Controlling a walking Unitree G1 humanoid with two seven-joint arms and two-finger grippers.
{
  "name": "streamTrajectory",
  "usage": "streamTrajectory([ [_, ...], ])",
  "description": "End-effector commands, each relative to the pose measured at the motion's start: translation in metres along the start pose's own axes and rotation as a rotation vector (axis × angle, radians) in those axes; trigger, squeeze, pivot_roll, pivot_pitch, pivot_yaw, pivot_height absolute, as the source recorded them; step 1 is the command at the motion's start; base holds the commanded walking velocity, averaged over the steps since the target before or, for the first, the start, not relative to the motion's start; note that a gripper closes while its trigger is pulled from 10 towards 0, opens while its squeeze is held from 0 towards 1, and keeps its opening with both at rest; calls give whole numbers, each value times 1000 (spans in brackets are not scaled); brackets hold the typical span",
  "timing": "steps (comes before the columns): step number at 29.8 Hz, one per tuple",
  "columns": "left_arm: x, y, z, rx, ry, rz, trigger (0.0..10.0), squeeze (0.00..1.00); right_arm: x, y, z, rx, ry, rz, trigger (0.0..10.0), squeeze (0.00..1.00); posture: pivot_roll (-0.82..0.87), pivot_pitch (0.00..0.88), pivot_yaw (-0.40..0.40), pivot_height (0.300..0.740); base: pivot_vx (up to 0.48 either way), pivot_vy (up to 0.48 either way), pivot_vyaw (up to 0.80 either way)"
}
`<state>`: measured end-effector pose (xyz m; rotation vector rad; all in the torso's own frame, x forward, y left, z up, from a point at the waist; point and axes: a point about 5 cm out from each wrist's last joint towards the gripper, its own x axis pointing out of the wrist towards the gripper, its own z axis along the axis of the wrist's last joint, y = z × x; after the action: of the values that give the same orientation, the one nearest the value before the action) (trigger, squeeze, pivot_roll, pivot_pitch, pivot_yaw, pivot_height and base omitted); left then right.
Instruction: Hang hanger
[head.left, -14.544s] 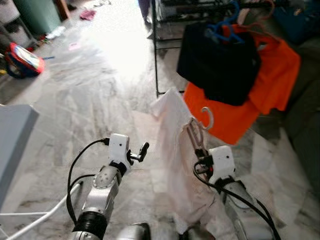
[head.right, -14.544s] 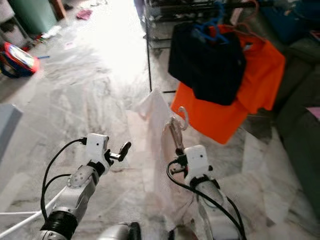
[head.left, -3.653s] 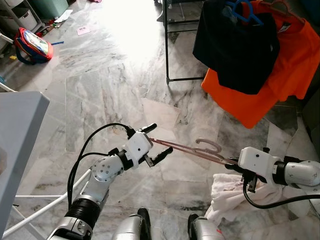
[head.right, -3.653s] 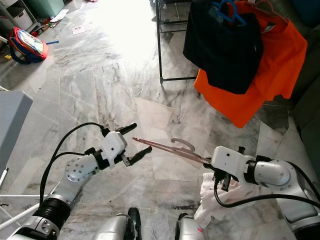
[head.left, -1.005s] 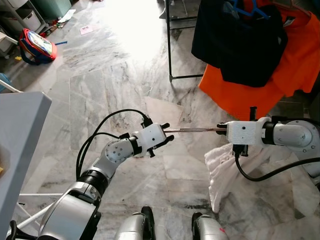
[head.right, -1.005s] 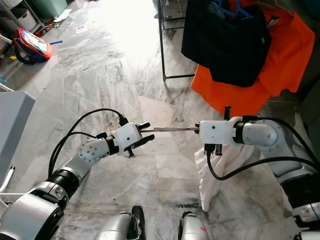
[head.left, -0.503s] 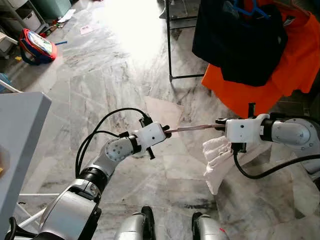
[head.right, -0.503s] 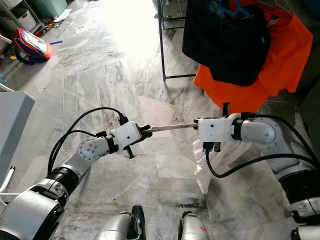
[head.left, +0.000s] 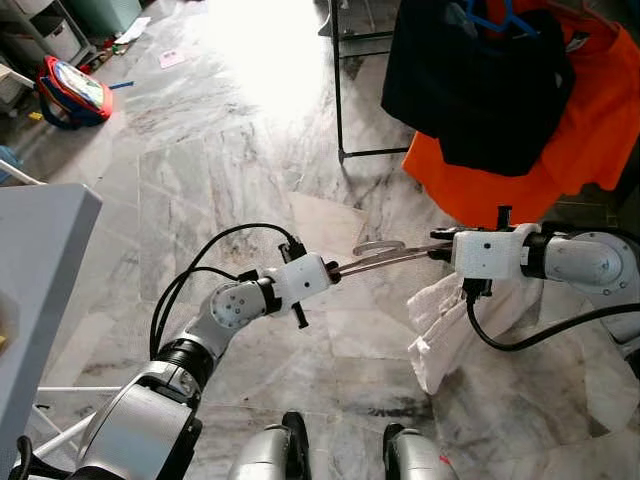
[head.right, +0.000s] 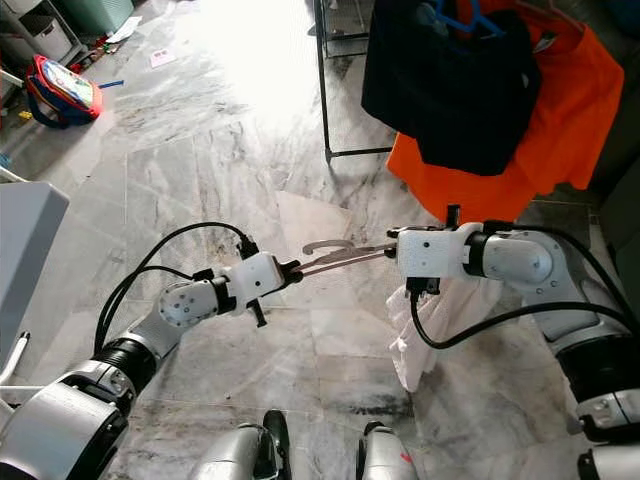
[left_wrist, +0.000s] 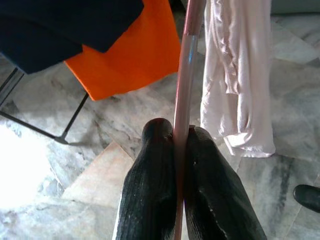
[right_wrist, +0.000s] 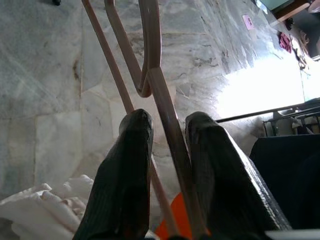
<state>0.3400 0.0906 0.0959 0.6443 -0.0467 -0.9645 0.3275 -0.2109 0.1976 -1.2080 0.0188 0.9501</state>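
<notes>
floor: grey marble (head.left: 220, 150)
rack: orange shirt (head.left: 560, 150), black garment (head.left: 480, 90)
far left: red bag (head.left: 68, 90)

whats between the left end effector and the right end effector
The pink hanger spans the gap, one end pinched in the left end effector, the other between the fingers of the right end effector; marble floor below. Seen in the left eye view.

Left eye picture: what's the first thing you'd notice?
The pink hanger stretched in mid-air between the two arms, above the marble floor: the left pincer is shut on one end and the right pincer is open around the other. A white garment droops below the right arm. Behind, a bright orange shirt and a black garment hang on a rack.
</notes>
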Motion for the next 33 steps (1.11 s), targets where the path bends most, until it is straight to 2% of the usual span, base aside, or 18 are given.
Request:
streamTrajectory([
  [1,-8,1,-9,-51,9,48,0,0,1,2,-2,17,-9,21,10000,1000,-118,258,123,740,0,0,0],
  [6,-11,-3,-13,-92,10,56,0,0,1,1,-2,21,-13,11,10000,1000,-118,256,119,740,0,0,0],
  [11,-14,-9,-20,-207,-8,106,0,0,0,-10,-1,35,-26,-70,10000,1000,-119,254,112,740,0,0,0],
  [15,-15,-10,-20,-219,-14,119,0,0,-1,-12,-1,50,-31,-94,10000,1000,-119,253,105,740,0,0,0],
  [17,-16,-10,-21,-264,-32,152,0,0,-2,-16,-1,103,-48,-201,10000,1000,-120,252,101,740,0,0,0],
  [20,-19,-7,-19,-272,-63,174,0,0,0,-16,-1,157,-48,-325,10000,1000,-121,251,98,740,0,0,0],
  [23,-19,-6,-17,-268,-77,182,0,0,1,-14,-4,202,-39,-378,10000,1000,-122,251,96,740,0,0,0],
  [26,-19,-4,-14,-258,-106,187,0,0,3,-7,-10,259,-12,-454,10000,1000,-118,247,92,740,0,0,0],
  [28,-20,-4,-9,-241,-139,175,0,0,6,2,-16,337,4,-525,10000,1000,-115,243,91,740,0,0,0],
  [33,-21,-5,-7,-216,-150,149,0,0,5,6,-23,404,40,-646,10000,1000,-112,244,87,740,0,0,0],
])
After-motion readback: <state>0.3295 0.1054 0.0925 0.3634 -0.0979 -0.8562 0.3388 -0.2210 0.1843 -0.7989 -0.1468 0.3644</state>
